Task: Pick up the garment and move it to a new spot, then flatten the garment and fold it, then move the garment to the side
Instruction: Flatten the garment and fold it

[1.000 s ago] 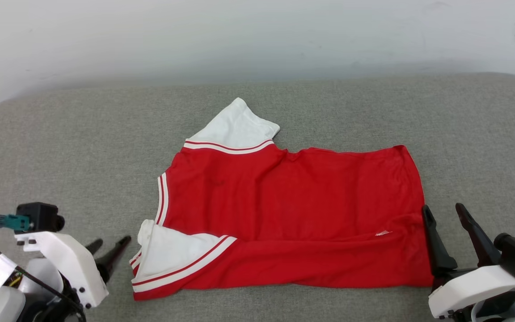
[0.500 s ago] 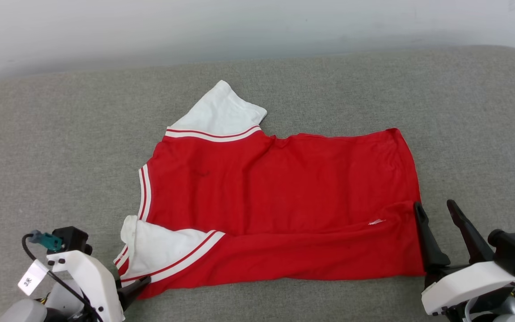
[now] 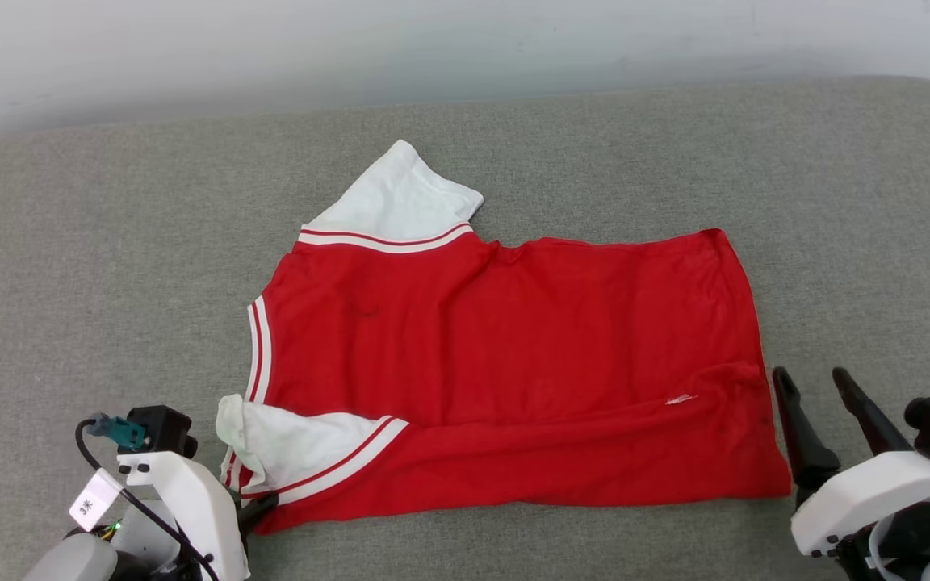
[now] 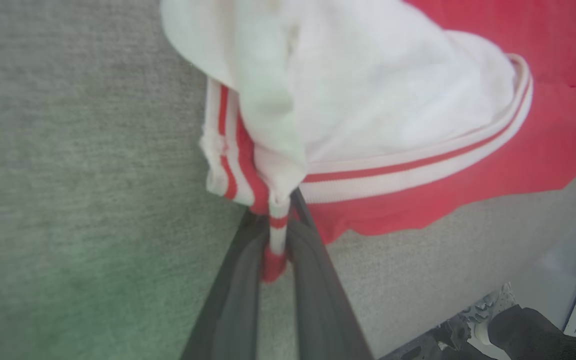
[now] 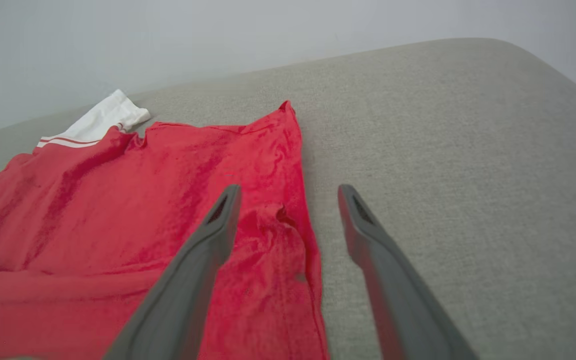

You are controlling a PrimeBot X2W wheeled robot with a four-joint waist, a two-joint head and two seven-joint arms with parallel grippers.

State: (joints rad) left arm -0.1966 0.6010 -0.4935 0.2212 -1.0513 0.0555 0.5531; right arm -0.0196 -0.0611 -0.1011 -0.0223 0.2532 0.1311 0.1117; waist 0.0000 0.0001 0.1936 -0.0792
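The garment (image 3: 513, 363) lies spread; left fingers (image 4: 238, 280) clench its striped cuff (image 4: 228, 170), right fingers (image 5: 203, 250) stand released at the hem corner (image 5: 310, 280), likely readying a two-ended lift.

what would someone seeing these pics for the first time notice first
The red garment with white sleeves, spread across the middle of the grey cushion, catches the eye first. At its near left corner the left gripper is pinched shut on its striped cuff. The right gripper stands open at the hem by the near right corner.
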